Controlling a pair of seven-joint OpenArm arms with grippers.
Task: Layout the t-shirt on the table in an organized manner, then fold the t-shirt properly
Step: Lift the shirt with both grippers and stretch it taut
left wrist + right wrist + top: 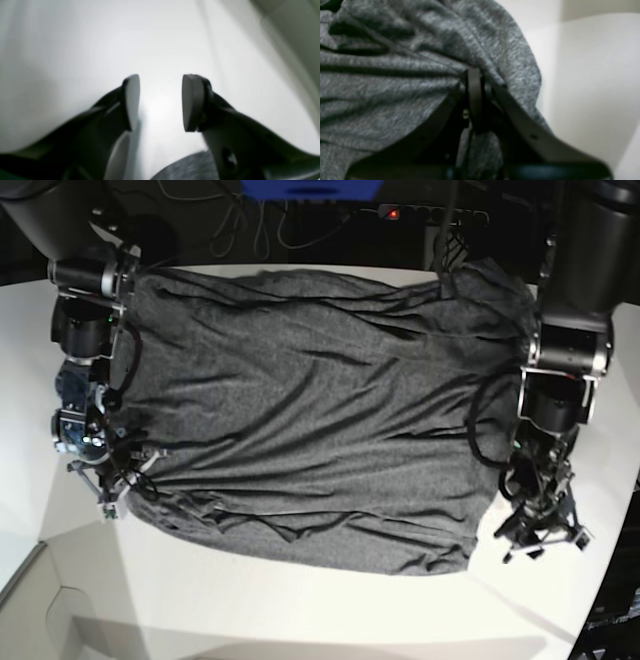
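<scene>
The dark grey t-shirt (310, 420) lies spread and wrinkly across most of the white table (300, 610). My right gripper (473, 75) is shut on a bunched fold of the t-shirt (407, 75); in the base view it sits at the shirt's near left corner (115, 490). My left gripper (161, 102) is open with nothing between its fingers, over bare table (75, 50). Only an edge of the t-shirt (185, 167) shows below it. In the base view the left gripper (540, 540) is just off the shirt's near right corner.
Cables (230, 225) and a blue object (310, 188) sit behind the table's far edge. The table's near left edge (45, 575) is angled. Both arm bodies (90, 320) (565, 370) stand over the shirt's sides.
</scene>
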